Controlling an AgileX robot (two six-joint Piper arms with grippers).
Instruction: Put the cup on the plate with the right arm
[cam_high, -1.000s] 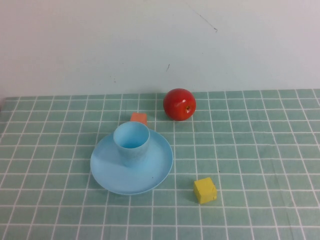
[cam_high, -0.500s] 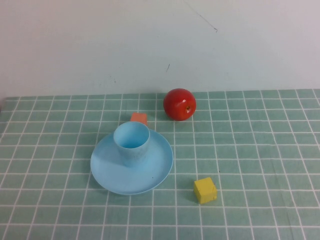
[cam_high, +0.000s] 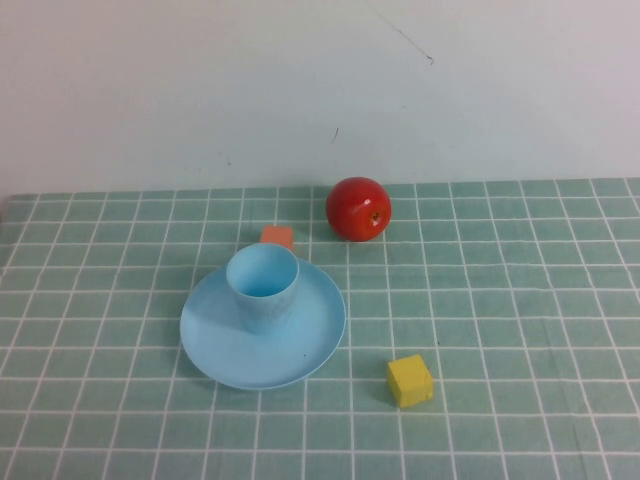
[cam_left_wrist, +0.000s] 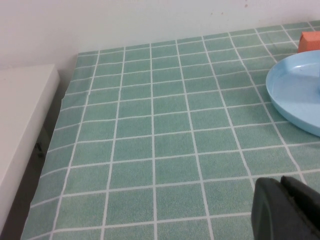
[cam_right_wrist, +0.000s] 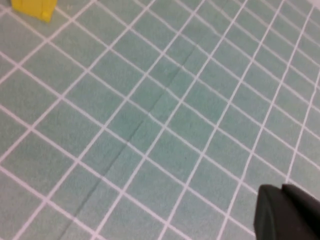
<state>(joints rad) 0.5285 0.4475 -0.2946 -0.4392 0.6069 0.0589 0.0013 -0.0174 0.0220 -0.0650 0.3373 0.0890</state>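
- Light blue, the cup (cam_high: 263, 286) stands upright on the plate (cam_high: 312, 345), mouth up, long axis vertical; the task looks done.
- Just behind the plate lies an orange block (cam_high: 278, 237); a red apple (cam_high: 358, 208) sits further back, a yellow cube (cam_high: 410, 380) nearer.
- Neither arm reaches the high view.
- Right gripper (cam_right_wrist: 287, 212) hangs over bare cloth beyond the cube; jaw state cannot be told.
- Left gripper (cam_left_wrist: 287, 210) sits beside the plate's edge; likewise unclear.

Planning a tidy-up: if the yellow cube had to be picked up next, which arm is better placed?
Probably the right. The yellow cube lies right of the plate, where the cup already stands, and appears in the right wrist view. The right gripper and left gripper both sit above bare cloth, and the left sees only the plate's edge and the orange block.
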